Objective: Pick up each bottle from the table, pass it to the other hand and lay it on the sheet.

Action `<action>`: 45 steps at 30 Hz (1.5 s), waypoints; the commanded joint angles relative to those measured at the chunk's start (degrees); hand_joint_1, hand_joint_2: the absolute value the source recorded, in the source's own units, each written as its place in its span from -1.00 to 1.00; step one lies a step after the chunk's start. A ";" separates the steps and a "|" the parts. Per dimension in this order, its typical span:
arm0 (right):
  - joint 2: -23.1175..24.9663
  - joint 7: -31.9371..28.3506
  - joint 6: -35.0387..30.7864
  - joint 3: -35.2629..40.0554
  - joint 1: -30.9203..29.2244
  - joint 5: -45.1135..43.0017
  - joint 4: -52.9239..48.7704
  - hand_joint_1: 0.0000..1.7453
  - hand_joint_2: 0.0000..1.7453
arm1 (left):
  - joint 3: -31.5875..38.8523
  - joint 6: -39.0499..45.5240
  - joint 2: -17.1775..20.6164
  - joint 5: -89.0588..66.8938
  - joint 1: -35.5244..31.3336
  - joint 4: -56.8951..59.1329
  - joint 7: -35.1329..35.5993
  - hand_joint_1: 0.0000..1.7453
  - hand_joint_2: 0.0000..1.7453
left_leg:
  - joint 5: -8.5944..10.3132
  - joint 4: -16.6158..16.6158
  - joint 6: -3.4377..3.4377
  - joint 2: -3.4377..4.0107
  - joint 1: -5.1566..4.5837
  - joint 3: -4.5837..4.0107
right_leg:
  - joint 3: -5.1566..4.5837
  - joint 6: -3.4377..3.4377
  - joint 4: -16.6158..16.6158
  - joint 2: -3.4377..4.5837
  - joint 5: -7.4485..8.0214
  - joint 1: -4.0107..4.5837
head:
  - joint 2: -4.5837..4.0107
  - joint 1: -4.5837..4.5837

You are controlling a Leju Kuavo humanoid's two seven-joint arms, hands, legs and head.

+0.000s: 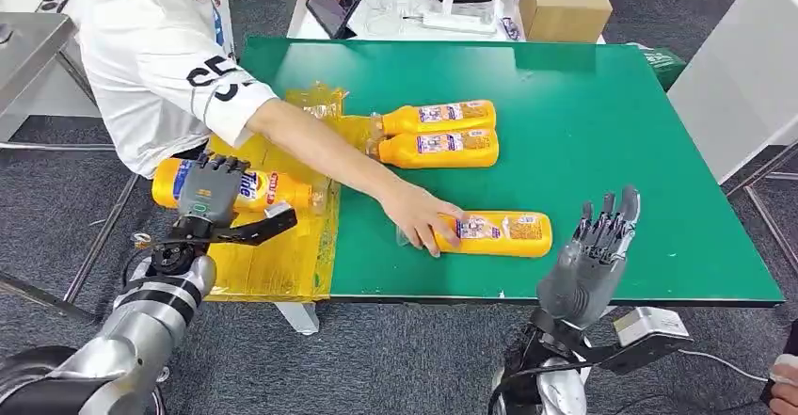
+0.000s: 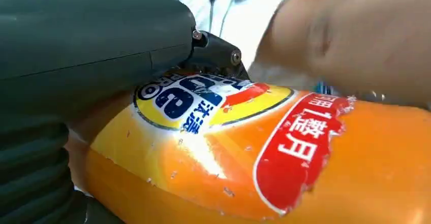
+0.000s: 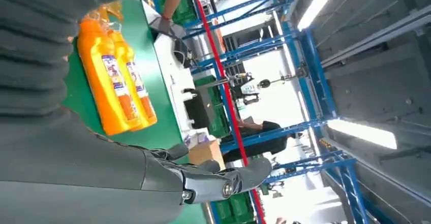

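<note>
Orange bottle, blue-and-yellow label, red patch: in the air above yellow sheet at counter's left edge, grasped by left hand. Right hand: released, fingers spread, at front edge.

Left hand covers the middle of a bottle; the person's hand hides another bottle's cap; forearm blurred in the left wrist view.

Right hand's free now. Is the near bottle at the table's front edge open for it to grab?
Probably not yet. The right hand is open just beside the near bottle, but a person's hand rests on the bottle's neck end. The base end nearest the robot's hand is bare, so wait for the person to withdraw.
</note>
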 commanded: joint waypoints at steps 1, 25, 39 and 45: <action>-2.26 0.15 -0.24 0.47 -3.51 -1.43 10.68 -1.00 1.00 | 3.57 -5.11 -0.46 7.62 -4.42 8.37 -3.19 1.00 1.00 | -0.08 -0.04 0.09 0.07 0.09 0.31 | 0.34 -0.19 -0.11 -0.03 -0.04 0.15 | 0.00 0.00; -2.54 1.64 0.41 0.79 -5.20 -3.56 15.02 -1.00 1.00 | 3.01 -5.85 -1.04 13.06 2.39 9.45 -5.38 1.00 1.00 | -0.04 -0.05 0.06 0.06 0.01 0.15 | 0.18 -0.09 -0.07 0.01 -0.03 0.03 | 0.00 0.00; -0.74 0.65 -2.51 -1.90 -5.31 -4.96 14.19 -1.00 1.00 | 4.85 -15.75 -1.81 19.72 2.51 8.43 -10.03 -1.00 -1.00 | -0.08 -0.07 0.11 -0.04 0.03 0.44 | 0.55 -0.18 -0.11 -0.13 -0.08 0.08 | 0.00 0.00; -1.08 0.56 -3.07 -2.04 -5.60 -5.40 14.95 -1.00 1.00 | 5.75 -18.57 -1.98 22.61 2.74 8.26 -11.29 -1.00 -1.00 | 0.00 -0.08 0.13 -0.06 0.02 0.48 | 0.58 -0.15 -0.11 -0.14 -0.04 0.06 | 0.00 -0.02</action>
